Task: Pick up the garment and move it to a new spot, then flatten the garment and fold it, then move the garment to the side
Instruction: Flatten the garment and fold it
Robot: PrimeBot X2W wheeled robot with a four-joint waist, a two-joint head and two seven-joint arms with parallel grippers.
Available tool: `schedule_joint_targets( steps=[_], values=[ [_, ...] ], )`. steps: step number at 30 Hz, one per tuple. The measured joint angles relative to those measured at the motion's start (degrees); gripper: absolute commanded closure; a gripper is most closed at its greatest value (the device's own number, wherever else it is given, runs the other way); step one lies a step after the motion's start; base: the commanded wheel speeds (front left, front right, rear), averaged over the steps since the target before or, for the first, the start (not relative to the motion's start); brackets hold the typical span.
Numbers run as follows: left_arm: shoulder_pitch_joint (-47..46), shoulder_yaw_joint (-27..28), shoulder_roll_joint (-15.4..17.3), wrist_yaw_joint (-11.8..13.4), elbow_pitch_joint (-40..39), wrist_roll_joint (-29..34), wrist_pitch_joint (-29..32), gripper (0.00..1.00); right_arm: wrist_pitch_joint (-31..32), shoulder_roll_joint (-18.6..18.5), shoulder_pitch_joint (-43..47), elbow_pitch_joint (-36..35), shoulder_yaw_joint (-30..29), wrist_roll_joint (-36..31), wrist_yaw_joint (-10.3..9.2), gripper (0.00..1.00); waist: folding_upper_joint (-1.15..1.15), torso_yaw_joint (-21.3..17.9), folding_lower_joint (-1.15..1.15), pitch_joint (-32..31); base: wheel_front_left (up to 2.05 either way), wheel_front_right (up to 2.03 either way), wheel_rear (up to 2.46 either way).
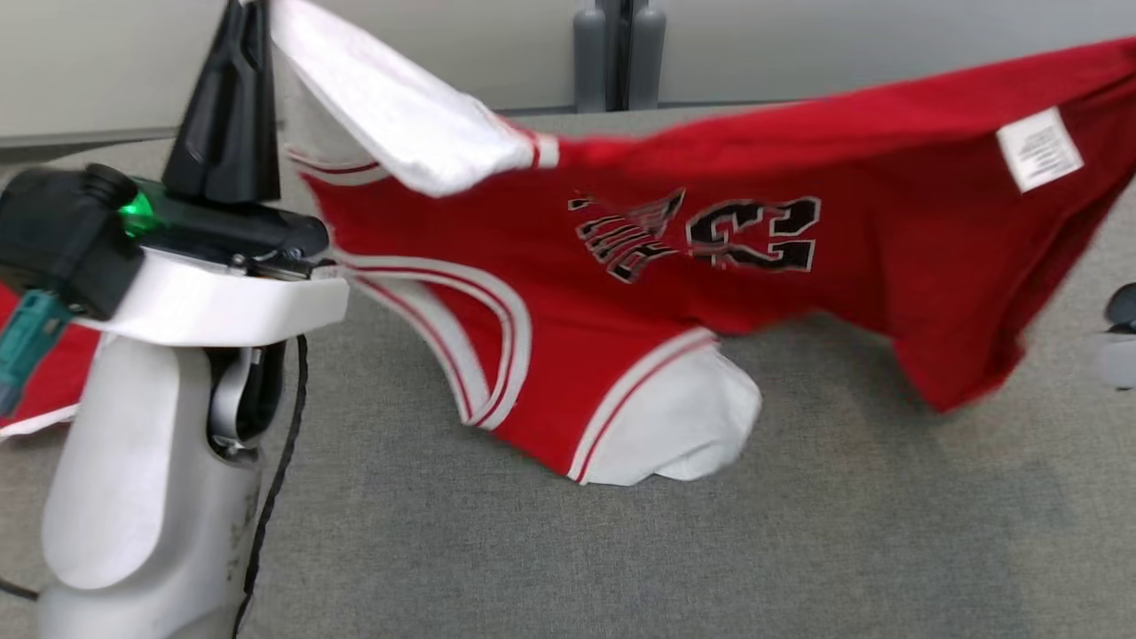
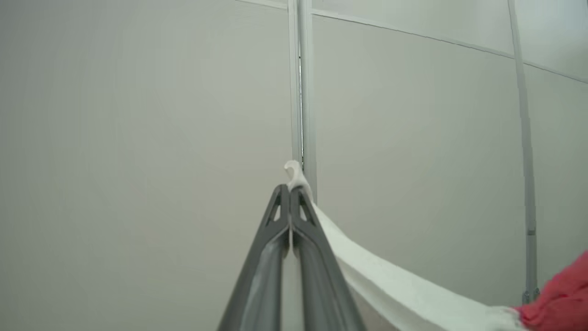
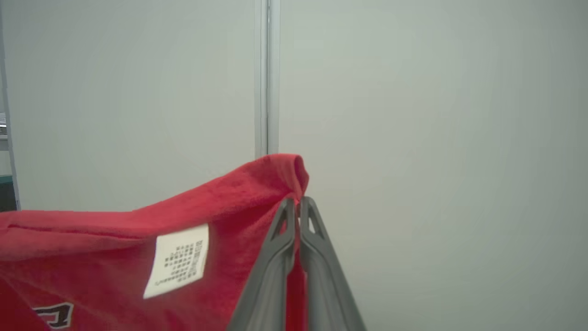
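The garment is a red jersey with white sleeves, black lettering and a white label. It hangs stretched across the head view, its lower white sleeve touching the grey table. My left gripper stands raised at the upper left, shut on the white sleeve. In the left wrist view the left gripper pinches the white cloth at its tips. In the right wrist view my right gripper is shut on the garment's red edge, next to the label.
A pale partition wall with a grey post runs behind the table. A strip of red cloth lies at the left edge behind my left arm. A dark and pale object sits at the right edge.
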Motion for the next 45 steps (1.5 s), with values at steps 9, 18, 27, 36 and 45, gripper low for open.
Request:
schedule_joint_targets(
  steps=[9,18,27,36,45],
  values=[
    [-4.84,1.34,1.77,1.62,-13.94,-0.08,5.53,1.0,2.71,-1.99,-0.7,-7.89,-6.78,-0.83,0.01,1.0,0.0,0.25,0.0,-4.5,0.0,0.0,0.0],
    [-6.6,0.76,2.32,1.72,-16.85,-1.34,9.87,1.0,5.23,-1.35,0.67,-9.79,-8.15,-0.08,0.01,1.0,0.0,-0.05,0.0,-6.01,0.0,0.0,0.0],
    [-13.37,-0.21,2.22,0.1,-7.49,-3.93,9.57,1.0,6.3,-0.77,-4.3,-6.01,-6.84,1.45,0.0,1.0,0.0,-0.05,0.0,-3.0,0.0,0.0,0.0],
    [-34.23,-0.83,1.74,-1.58,15.21,-4.2,2.63,1.0,5.78,-1.38,-24.86,7.31,0.37,3.31,0.0,1.0,0.0,-0.11,0.0,3.81,0.0,0.0,0.0],
    [-51.25,0.51,1.68,-1.85,35.91,-1.13,-0.08,1.0,-3.57,3.27,-47.37,31.28,9.15,2.6,0.0,1.0,0.0,-1.77,0.0,8.35,0.0,0.0,0.0]
  ],
)
